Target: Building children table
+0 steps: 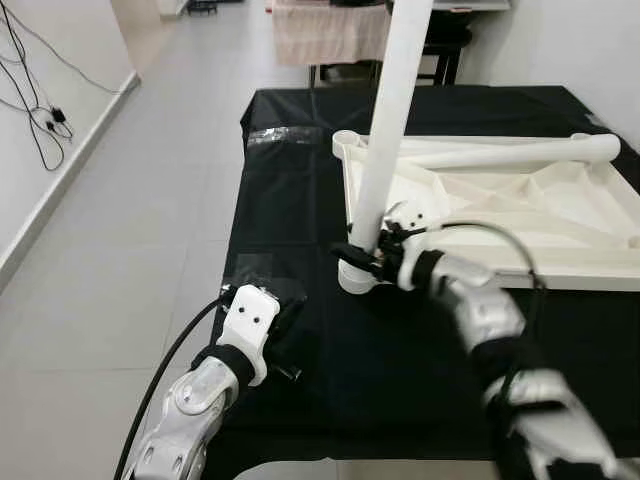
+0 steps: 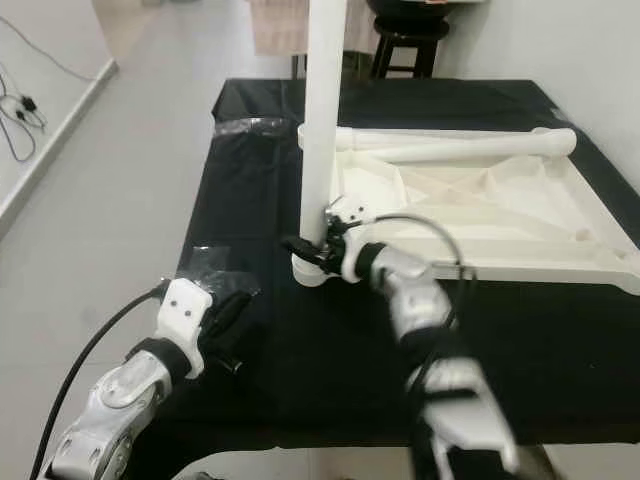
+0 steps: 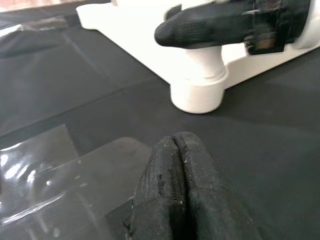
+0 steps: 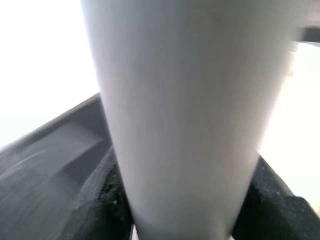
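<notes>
Right gripper (image 1: 362, 255) pinches the upright white leg (image 1: 392, 120) just above its corner socket (image 1: 352, 277) on the upturned tabletop (image 1: 520, 200) (black cloth beneath). Left gripper (image 3: 181, 165), fingers pressed together, hovers above the cloth (image 1: 300, 180) near a clear plastic bag (image 3: 45, 175).

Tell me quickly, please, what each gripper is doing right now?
Left gripper: shut, empty, held above the black cloth.
Right gripper: shut on the white leg, low down near its socket.

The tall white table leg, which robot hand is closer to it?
Right. The right gripper is clamped around the table leg near its base. The left gripper hovers shut above the black cloth, apart from it.
</notes>
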`<state>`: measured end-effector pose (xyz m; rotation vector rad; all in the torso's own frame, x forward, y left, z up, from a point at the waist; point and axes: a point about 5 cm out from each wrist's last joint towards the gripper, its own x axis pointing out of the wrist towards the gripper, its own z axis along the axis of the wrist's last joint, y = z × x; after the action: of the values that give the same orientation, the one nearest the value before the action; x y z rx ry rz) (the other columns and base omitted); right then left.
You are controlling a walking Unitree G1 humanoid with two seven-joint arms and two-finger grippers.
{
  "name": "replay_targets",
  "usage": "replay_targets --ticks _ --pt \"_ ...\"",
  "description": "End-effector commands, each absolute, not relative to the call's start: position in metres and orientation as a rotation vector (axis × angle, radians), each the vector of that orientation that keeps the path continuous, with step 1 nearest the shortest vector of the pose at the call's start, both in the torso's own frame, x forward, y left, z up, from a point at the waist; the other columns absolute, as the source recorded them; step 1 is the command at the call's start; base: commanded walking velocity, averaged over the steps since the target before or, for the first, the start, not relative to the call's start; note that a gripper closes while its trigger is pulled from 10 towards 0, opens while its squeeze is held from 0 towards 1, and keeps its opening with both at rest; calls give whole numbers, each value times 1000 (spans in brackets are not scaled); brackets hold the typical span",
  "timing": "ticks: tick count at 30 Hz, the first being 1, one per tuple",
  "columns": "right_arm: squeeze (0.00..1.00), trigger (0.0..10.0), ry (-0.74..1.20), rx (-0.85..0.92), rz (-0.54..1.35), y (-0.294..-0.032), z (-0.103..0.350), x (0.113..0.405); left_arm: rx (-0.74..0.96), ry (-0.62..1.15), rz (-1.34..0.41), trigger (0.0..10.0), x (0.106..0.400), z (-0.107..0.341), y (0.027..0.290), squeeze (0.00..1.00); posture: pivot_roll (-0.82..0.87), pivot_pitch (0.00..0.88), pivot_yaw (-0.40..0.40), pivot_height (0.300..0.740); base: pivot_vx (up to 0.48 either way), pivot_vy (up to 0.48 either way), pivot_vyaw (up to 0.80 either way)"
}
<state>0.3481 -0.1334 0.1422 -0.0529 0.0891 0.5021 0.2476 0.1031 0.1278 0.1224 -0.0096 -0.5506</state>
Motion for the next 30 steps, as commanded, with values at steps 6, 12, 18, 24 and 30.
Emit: replay_targets --ticks 6,12,18,24,30 --pt "0 0 193 -155 186 -156 121 301 106 7 -546 10000 253 125 111 0 3 124 32 740 0 0 0" --pt "0 4588 187 -162 286 -147 121 309 104 17 -564 10000 255 123 111 0 20 120 22 740 0 0 0" --pt "1000 10000 12 -75 580 -123 171 313 96 17 -556 10000 255 123 111 0 26 120 18 740 0 0 0" --pt "0 10000 -34 -157 853 -121 192 319 89 18 -562 10000 256 122 110 0 38 111 14 740 0 0 0" --pt "0 10000 2 -235 984 -122 190 327 82 18 -572 10000 257 123 107 0 46 107 7 740 0 0 0"
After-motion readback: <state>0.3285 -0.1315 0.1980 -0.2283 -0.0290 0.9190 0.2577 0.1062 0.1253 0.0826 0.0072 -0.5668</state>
